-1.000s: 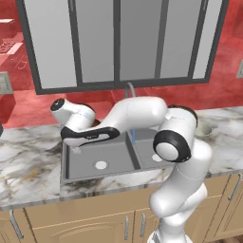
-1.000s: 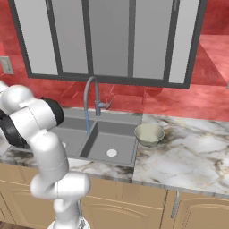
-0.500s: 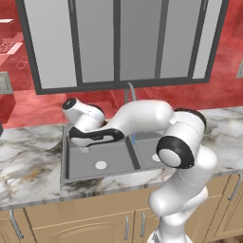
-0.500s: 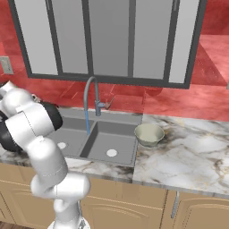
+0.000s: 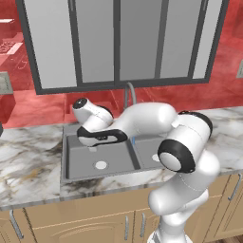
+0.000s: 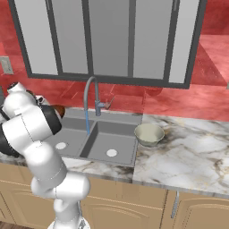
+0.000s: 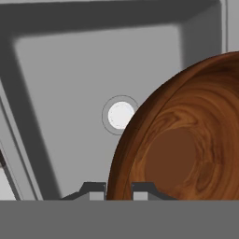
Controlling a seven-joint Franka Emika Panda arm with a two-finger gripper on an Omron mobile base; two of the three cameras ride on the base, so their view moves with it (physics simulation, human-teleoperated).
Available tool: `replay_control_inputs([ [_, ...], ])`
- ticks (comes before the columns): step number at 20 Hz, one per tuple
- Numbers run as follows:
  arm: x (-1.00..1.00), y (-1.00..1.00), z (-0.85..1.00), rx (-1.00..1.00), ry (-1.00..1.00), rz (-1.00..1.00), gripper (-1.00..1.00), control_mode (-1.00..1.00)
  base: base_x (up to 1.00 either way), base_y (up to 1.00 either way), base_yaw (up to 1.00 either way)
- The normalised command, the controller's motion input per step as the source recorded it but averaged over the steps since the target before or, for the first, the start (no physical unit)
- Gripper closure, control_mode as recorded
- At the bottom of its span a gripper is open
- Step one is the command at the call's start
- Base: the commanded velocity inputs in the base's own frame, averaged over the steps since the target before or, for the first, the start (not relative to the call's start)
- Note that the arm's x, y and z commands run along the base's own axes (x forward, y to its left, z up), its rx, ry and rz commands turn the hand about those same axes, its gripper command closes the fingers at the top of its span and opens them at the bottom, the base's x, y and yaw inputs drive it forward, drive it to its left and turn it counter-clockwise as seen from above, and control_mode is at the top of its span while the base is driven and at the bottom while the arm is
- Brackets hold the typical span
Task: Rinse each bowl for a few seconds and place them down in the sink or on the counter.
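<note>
Gripper (image 7: 118, 189) pinches reddish-brown bowl (image 7: 186, 140) rim — above sink (image 7: 60, 93) basin.

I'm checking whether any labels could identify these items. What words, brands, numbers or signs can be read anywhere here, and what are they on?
None can be read.
Brown bowl in the gripper: wood-like swirls, no lettering.
Pale bowl on the counter: plain.
Sink and faucet: unmarked.
Wall plate left of the window: no legible marking.
</note>
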Motion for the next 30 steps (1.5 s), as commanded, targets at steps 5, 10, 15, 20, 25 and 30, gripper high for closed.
replay_control_inputs([
  [5, 0.05, -0.27, -0.04, 0.01, 0.01, 0.00, 1.00, -1.00, 0.00, 0.00, 0.00],
  [10, 0.01, -0.23, 0.00, 0.00, 0.00, 0.00, 1.00, -1.00, 0.00, 0.00, 0.00],
  [15, 0.02, -0.22, 0.00, 0.00, 0.00, 0.00, 1.00, -1.00, 0.00, 0.00, 0.00],
  [20, 0.00, -0.23, 0.00, 0.00, 0.00, 0.00, 1.00, -1.00, 0.00, 0.00, 0.00],
  [25, 0.00, -0.27, 0.00, 0.01, 0.00, 0.00, 1.00, -1.00, 0.00, 0.00, 0.00],
  [30, 0.00, -0.26, 0.00, 0.01, 0.00, 0.00, 1.00, -1.00, 0.00, 0.00, 0.00],
])
